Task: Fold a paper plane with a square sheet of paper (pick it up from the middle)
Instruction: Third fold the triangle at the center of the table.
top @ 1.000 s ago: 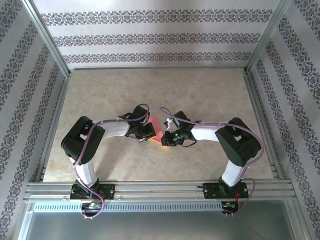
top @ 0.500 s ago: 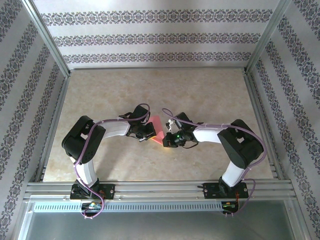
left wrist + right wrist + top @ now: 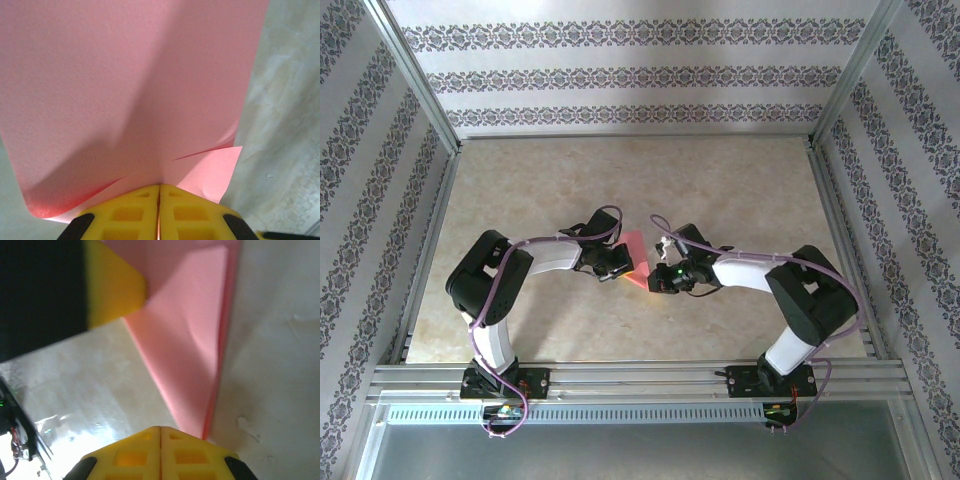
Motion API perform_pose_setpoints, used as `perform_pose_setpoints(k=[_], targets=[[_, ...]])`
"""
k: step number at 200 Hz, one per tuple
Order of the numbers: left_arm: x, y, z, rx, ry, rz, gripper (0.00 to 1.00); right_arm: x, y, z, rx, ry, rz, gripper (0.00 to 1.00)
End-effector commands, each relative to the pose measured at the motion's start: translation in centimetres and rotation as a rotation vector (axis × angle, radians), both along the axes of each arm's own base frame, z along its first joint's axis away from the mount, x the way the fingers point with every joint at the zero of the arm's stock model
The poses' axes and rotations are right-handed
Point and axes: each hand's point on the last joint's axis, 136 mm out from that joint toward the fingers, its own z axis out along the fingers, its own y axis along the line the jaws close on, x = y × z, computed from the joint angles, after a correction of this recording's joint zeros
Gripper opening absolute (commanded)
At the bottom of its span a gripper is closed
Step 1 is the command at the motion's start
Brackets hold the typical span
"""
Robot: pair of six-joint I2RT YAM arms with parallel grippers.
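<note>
Two grippers: the left gripper and the right gripper meet over the middle of the beige marble-patterned table, close to each other.
Paper: the thin pink-red sheet of paper, already creased into a narrow pointed form, lies between them, on the table.
Left gripper state: in the left wrist view its yellow jaws are pressed together without a gap, and the sheet goes into the seam, so it pinches the paper.
Right gripper state: its jaws are closed too, and the narrow end of the sheet runs down into them, so it seems to hold that end.
Key relation: the paper lies to the right of the left gripper and to the far-left of the right gripper.
Long axis: roughly from the near side to the far side of the table, a little tilted.
Nearer arm: neither; both touch the sheet.
Open room: wide free table on all sides, with the aluminium frame rails well apart.
Caution: the two wrists are very near, so the next crease probably needs small, coordinated moves, or the thin paper can tear.
</note>
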Motion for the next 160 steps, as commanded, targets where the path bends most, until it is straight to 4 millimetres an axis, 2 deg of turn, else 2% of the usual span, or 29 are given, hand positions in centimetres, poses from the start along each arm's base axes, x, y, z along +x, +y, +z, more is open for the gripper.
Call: perform_pose_setpoints(k=[1,48,89,103,141,160], targets=[[-2.2,2.0,-4.4,0.146,0.066,-0.067,0.09,1.3,0.3,1.5,0.010,-0.051,-0.032,0.09],[-1.9,2.1,-4.1,0.161,0.044,-0.103,0.09,1.7,0.9,-0.5,-0.028,-0.015,-0.026,0.09],[-1.5,1.7,-3.5,0.150,0.019,-0.122,0.09,1.2,0.2,-2.6,-0.080,0.032,-0.030,0.09],[-1.0,1.4,-2.5,0.142,-0.011,-0.146,0.10,1.1,-0.2,-3.2,-0.108,0.043,-0.039,0.08],[0.5,0.1,2.3,0.103,-0.130,-0.206,0.15,0.5,-1.3,-4.3,-0.185,0.057,-0.054,0.08],[0.3,-0.6,2.9,0.046,-0.138,-0.172,0.16,0.4,-1.6,-4.7,-0.207,0.067,-0.065,0.08]])
